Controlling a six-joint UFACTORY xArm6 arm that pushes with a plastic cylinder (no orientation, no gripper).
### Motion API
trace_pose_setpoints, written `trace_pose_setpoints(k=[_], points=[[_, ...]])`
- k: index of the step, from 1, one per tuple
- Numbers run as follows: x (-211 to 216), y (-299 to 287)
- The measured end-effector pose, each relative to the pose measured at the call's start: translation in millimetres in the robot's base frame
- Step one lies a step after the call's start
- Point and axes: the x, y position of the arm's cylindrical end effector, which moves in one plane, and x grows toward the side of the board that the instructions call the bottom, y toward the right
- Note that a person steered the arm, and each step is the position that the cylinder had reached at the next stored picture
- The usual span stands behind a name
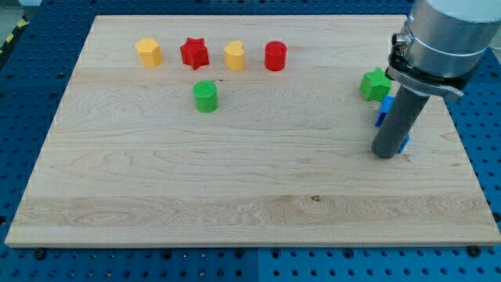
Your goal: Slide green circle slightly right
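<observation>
Eight blocks sit on the wooden board. The green circle lies left of centre, just below a row of yellow hexagon, red star, yellow heart and red cylinder. My tip rests well apart, far to the view's right, holding nothing, against a partly hidden blue block near the green star.

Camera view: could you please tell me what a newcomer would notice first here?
The big grey arm at the view's right, my tip resting against a partly hidden blue block just below a green star. Far to its left the green circle sits alone beneath a row of yellow and red blocks.
</observation>
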Motion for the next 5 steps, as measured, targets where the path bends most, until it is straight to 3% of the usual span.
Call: trace_pose_setpoints(k=[4, 5], points=[[-79, -336], [-115, -337]])
